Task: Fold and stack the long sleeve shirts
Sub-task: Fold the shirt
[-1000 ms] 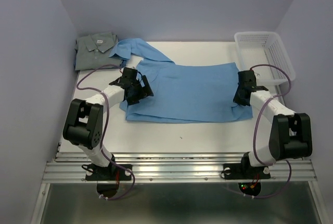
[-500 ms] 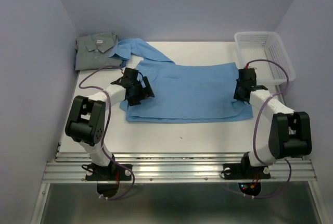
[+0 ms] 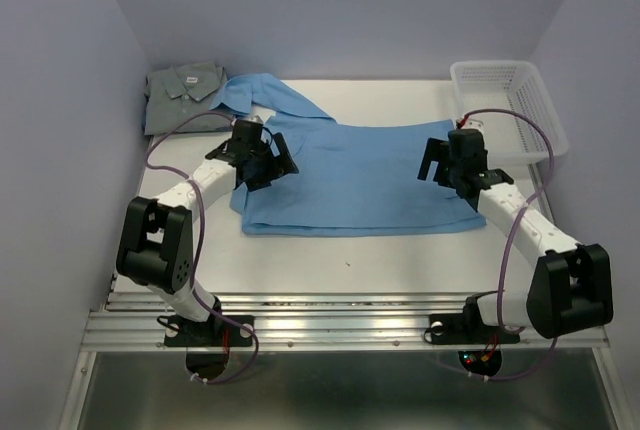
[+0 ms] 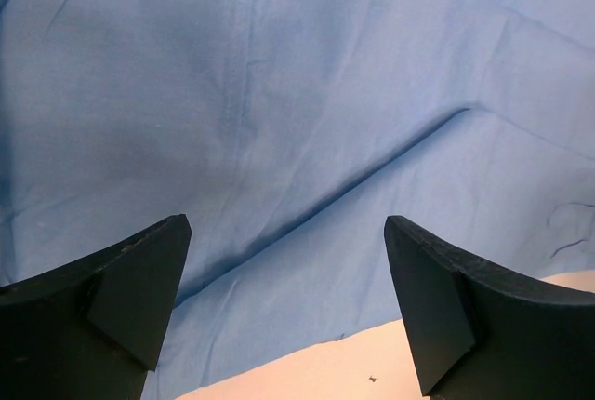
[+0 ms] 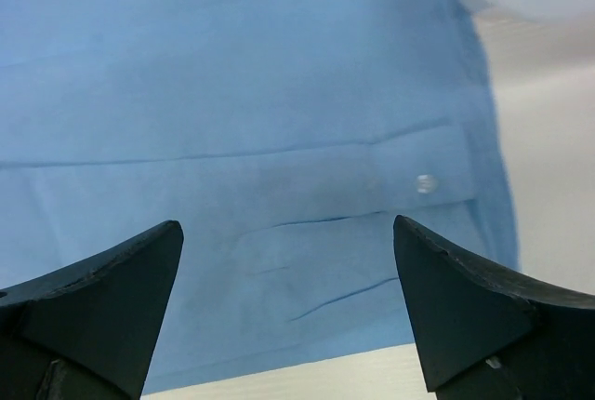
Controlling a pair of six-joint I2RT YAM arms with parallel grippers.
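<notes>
Right jaws sprang wide, seemingly off the blue shirt (image 3: pixel 370 175).

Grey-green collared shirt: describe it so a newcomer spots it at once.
Start at the white table and go to its far left corner. There lies the grey-green collared cloth shirt, next to the spread light blue cloth shirt. It alone is folded small, its white neck label showing.

Light blue shirt (image 3: pixel 370 175) across the table (image 3: pixel 350 260), grey-green shirt (image 3: pixel 183 95) in its far-left corner.
</notes>
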